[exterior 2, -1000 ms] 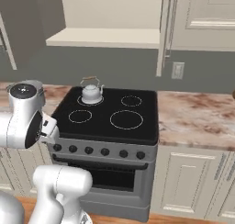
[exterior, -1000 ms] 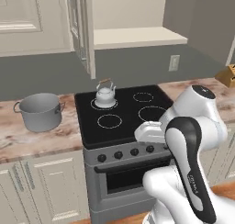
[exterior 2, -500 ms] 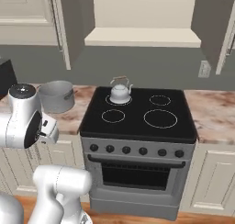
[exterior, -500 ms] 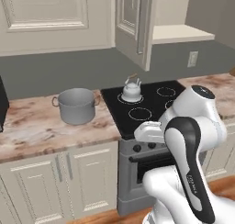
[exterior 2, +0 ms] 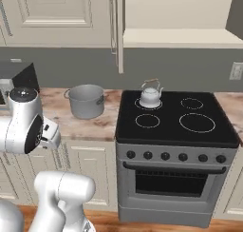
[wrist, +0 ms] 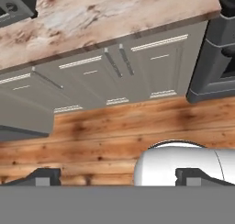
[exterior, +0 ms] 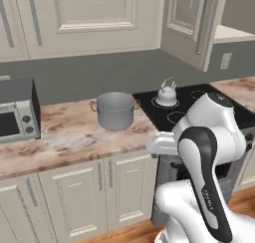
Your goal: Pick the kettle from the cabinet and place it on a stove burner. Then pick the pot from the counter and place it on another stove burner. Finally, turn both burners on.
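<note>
While the jaws gape low, pot [exterior: 115, 110] on counter [exterior: 64, 137] above.

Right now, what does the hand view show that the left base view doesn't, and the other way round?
Hand view alone: the wooden floor seen from above and the open gripper over it.

Left base view alone: the pot on the counter, the kettle on a rear burner of the stove, the microwave at the left, and the open cabinet door.

Both: the marble counter, the cream cupboards under it, and the stove's front.
</note>
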Robot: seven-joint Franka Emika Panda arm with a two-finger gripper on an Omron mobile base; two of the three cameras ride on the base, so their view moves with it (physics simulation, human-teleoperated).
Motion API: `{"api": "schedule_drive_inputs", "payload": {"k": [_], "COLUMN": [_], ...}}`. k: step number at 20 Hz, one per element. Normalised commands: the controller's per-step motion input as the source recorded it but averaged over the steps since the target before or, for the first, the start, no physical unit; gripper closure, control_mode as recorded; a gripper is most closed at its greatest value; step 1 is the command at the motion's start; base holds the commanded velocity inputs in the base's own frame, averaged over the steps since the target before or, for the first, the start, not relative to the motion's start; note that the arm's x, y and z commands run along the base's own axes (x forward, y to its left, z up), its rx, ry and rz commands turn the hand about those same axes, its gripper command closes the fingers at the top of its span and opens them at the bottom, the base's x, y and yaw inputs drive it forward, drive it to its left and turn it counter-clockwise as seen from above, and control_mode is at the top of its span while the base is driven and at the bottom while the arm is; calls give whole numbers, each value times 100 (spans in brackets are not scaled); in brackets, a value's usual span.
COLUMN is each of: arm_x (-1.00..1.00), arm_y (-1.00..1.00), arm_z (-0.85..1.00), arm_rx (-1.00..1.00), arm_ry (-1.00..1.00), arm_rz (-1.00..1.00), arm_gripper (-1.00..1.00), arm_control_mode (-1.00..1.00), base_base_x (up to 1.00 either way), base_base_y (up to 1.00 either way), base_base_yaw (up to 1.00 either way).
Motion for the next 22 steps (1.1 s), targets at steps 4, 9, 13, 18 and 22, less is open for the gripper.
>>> {"api": "schedule_drive_inputs", "payload": {"k": [4, 9, 13, 18, 22], "arm_x": [0, 0, 0, 0, 0], "arm_y": [0, 0, 0, 0, 0], "arm_z": [0, 0, 0, 0, 0], "arm_rx": [0, 0, 0, 0, 0], "arm_ry": [0, 0, 0, 0, 0], "arm_rz": [0, 0, 0, 0, 0], "arm_gripper": [-100, -100, -100, -100, -100], "arm_control_mode": [100, 100, 100, 100, 100], "base_base_x": [35, 57, 58, 59, 63], "base_base_y": [55, 41, 25, 15, 15], "base_base_yaw": [-7, -5, -3, -1, -1]}}
